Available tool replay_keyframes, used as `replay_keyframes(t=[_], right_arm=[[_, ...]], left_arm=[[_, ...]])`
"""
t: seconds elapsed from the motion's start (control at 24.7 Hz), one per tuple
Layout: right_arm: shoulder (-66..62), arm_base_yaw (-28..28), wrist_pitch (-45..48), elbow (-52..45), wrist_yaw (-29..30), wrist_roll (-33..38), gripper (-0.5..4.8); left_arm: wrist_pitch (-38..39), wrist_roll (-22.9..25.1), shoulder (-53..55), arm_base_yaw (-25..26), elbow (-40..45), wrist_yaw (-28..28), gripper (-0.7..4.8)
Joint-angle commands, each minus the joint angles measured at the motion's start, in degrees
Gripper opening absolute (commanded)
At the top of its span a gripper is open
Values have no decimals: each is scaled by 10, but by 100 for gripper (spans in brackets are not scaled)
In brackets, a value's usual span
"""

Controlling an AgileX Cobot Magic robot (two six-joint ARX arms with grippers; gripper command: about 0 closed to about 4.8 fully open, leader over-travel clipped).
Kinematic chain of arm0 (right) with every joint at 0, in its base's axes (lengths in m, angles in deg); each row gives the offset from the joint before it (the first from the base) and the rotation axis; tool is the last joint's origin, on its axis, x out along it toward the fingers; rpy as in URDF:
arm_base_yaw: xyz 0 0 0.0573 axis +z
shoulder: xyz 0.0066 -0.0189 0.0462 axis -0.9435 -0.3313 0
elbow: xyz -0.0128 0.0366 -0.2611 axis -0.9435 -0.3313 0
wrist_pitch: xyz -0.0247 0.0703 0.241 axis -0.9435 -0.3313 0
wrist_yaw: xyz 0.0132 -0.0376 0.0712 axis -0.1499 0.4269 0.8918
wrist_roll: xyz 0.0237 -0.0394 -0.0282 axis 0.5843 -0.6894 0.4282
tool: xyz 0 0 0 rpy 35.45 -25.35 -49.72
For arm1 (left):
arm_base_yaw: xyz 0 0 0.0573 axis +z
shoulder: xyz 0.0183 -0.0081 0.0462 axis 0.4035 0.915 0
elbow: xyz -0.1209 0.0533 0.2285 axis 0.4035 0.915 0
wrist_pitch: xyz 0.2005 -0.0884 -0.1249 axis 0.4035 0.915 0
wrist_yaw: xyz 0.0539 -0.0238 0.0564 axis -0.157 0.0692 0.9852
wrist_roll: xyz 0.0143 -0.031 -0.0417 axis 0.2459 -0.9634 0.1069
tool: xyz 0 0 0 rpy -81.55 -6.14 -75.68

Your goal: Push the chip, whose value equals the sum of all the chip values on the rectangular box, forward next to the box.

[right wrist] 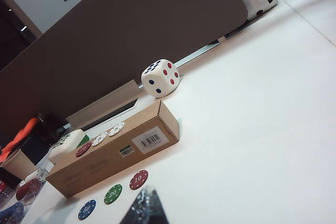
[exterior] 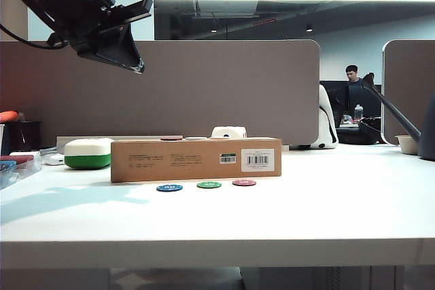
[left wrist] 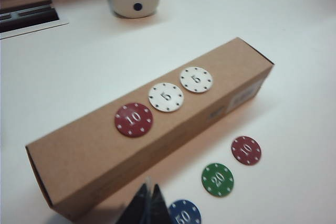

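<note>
Left gripper (exterior: 129, 49) is raised high over the left end of the white table (exterior: 326, 202), well above and apart from everything on it. Its dark fingers (left wrist: 144, 208) show in the left wrist view pressed together tip to tip, nothing between them: jaws clenched on air.

Right gripper (right wrist: 144, 211): only a dark tip shows in the right wrist view, also off the surface. Its jaws are closed. In the exterior view the dark thing at the far right edge is a spouted can; this gripper is not visible there.

The rectangular box (left wrist: 157, 129) lies on its long side, below and beyond the left jaws. On its top sit three chips in a row: a red 10 chip (left wrist: 133, 119) and two white 5 chips (left wrist: 166, 97), near each other but not touching.

The chip (left wrist: 218, 179), green, marked 20, lies flat on the table just in front of the box's labelled face, apart from it. It sits just beyond the left fingertips, between the blue 50 chip (left wrist: 184, 213), nearest those tips, and the red 10 chip on the table (left wrist: 246, 150).

A white die (right wrist: 160, 78) stands behind the box. A white-and-green case (exterior: 88, 153) sits off the box's left end.
</note>
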Motion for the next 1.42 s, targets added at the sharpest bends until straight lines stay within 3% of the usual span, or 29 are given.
replay_keyframes(t=[0.04,0.53,0.65,0.77,0.85,1.13,1.3,1.42], right_arm=[[0,0,9,-2,1,1,-5],[0,0,-7,-2,3,1,-5],[0,0,-8,-2,3,1,-5],[0,0,-8,-2,3,1,-5],[0,0,-8,-2,3,1,-5],[0,0,-6,-1,15,4,-5],[0,0,6,0,38,83,-5],[0,0,12,4,52,97,-5]], left_arm=[[36,2,48,8,-62,-3,-5],[111,2,102,6,-102,-3,-5],[91,2,102,4,-102,-3,-5],[71,2,103,4,-103,-39,-5],[73,2,103,3,-104,-95,-5],[79,2,112,-4,-104,-93,-5],[80,2,113,-1,-104,-92,-5],[79,2,113,0,-104,-91,-5]])
